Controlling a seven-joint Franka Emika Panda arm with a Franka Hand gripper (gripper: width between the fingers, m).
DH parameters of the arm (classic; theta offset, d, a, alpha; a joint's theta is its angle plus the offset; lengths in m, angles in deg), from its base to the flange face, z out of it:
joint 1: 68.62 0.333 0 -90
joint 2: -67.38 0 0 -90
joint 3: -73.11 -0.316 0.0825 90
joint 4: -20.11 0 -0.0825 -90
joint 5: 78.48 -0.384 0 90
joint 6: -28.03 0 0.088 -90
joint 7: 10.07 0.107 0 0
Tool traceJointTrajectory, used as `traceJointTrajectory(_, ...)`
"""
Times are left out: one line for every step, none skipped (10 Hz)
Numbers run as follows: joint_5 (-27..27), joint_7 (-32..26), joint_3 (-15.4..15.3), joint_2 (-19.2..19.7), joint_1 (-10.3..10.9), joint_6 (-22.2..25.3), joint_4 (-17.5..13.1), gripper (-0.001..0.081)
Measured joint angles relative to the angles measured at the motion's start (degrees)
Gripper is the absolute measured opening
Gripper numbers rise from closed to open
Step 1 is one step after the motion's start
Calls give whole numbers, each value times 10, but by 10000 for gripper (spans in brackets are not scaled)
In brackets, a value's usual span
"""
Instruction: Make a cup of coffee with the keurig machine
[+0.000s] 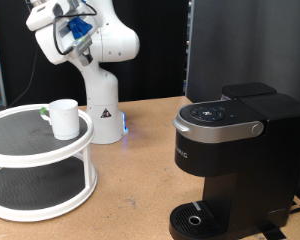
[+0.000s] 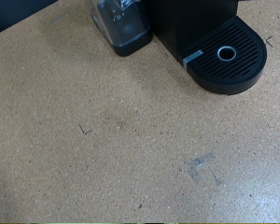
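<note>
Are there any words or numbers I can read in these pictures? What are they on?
Only the letters "RIG" can be read.
The keurig machine has pale sideways lettering on its front, ending in "RIG".
Its button panel shows tiny marks, unreadable.
The robot base has a small dark triangle sign, no legible text.

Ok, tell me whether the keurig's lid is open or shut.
Shut: the keurig machine has its silver lid handle lying flat around the button panel.

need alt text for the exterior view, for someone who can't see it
A black keurig machine stands on a brown table at the view's right, its drip base bare. A white cup sits on the top tier of a white two-tier stand at the left. The white robot arm rises behind them; its gripper does not show.
</note>
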Motion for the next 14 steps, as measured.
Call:
traceJointTrajectory(10, -21, 10, -9, -7, 6, 6, 7)
traceJointTrajectory(21, -49, 24, -22, -15, 17, 11, 7)
traceJointTrajectory(35, -80, 40, -35, -22, 43, 13, 7)
traceJointTrajectory(53, -106, 55, -45, -28, 77, 10, 7)
traceJointTrajectory(68, -125, 68, -54, -35, 108, 5, 7)
traceJointTrajectory(72, -135, 76, -63, -39, 124, 2, 7)
traceJointTrajectory(72, -133, 76, -62, -39, 123, 3, 7)
traceJointTrajectory(67, -122, 76, -63, -42, 93, 10, 7)
traceJointTrajectory(57, -113, 78, -68, -49, 52, 23, 7)
traceJointTrajectory(45, -112, 85, -76, -59, 20, 35, 7)
traceJointTrajectory(32, -119, 97, -88, -67, 0, 44, 7)
traceJointTrajectory(23, -128, 115, -100, -71, -7, 46, 7)
traceJointTrajectory(18, -134, 132, -109, -74, -7, 45, 7)
traceJointTrajectory(17, -138, 147, -116, -74, -2, 40, 7)
